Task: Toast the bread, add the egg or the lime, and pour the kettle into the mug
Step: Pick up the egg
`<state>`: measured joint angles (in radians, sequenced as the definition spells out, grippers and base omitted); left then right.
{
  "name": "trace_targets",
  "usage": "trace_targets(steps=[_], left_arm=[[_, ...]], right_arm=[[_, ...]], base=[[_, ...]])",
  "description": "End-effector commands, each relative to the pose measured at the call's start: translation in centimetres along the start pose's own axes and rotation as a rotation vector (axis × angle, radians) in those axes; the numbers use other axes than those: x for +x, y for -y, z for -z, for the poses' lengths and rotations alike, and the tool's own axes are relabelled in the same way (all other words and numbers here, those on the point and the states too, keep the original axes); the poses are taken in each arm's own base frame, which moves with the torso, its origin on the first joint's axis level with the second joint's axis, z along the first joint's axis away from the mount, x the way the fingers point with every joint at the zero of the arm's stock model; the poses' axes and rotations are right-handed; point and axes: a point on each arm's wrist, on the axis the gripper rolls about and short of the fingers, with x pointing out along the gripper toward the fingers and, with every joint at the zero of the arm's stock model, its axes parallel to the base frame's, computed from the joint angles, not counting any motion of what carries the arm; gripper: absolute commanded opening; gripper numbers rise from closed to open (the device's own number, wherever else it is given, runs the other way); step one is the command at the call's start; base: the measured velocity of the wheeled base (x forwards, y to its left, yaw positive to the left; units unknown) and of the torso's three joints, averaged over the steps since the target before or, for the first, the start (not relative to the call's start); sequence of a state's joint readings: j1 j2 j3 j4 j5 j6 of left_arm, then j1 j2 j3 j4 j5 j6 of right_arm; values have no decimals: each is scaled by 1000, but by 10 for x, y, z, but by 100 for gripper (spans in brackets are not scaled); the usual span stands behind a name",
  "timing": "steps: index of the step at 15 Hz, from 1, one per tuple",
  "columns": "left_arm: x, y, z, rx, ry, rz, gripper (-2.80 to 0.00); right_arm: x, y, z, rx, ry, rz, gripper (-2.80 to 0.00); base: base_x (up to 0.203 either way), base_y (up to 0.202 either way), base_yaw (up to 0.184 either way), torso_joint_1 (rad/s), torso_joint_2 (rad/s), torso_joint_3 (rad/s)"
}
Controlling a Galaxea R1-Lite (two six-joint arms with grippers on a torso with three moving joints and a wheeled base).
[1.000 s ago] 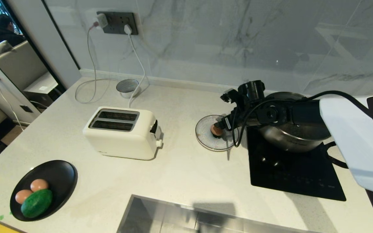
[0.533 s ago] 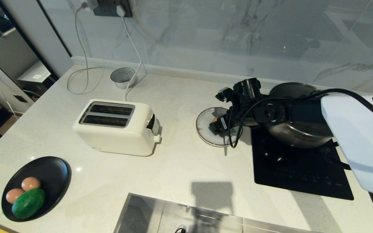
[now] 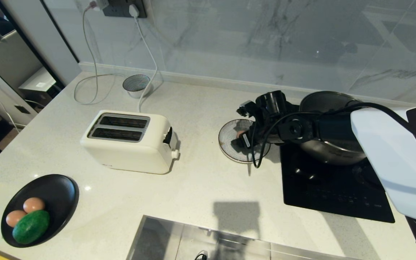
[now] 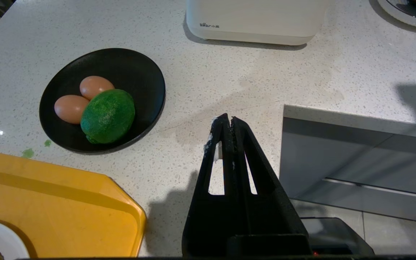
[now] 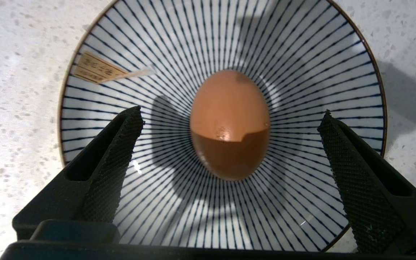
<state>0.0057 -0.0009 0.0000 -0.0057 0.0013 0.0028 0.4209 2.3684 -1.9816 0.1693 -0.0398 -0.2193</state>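
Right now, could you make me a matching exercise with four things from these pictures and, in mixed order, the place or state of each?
Things:
1. egg
2. lime
3. left gripper
4. right gripper

Places or states:
A. shut, above the counter
B. open, over the striped bowl
C. alone in the striped bowl
D. on the black plate beside two eggs

Pairs: 1-C, 2-D, 3-A, 4-B

A pale speckled counter [image 3: 200, 187] is carrying everything. A white toaster [image 3: 128, 141] is sitting left of the middle, and a small ribbed cup [image 3: 136, 85] is standing far behind it by the wall. A black plate [image 3: 52, 198] is lying at the near left, just beside a yellow tray [image 4: 60, 209]. A striped dish [image 3: 229, 144] is resting right of the middle, just beside a black cooktop [image 3: 334, 191]. A cut-out is sitting in the near edge.
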Motion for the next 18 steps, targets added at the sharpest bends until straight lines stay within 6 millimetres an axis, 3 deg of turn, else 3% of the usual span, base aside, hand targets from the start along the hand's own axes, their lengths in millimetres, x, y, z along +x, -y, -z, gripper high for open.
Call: trace_targets(steps=[1,14,15,18], left_arm=[[0,0,0,0,1,-1,-280],[0,0,0,0,1,-1,-280],[0,0,0,0,0,-1,-280],[0,0,0,0,1,-2,-280]], right_arm=[[8,0,7,0,-20,-1,0],[11,5,10,-1,-20,8,0],[14,4,11,-2,-25,6,-280],[16,3,13,-3,-27,5,-280]], base=[[0,0,0,0,0,0],[0,0,0,0,0,0],[0,0,0,0,0,0],[0,0,0,0,0,0]])
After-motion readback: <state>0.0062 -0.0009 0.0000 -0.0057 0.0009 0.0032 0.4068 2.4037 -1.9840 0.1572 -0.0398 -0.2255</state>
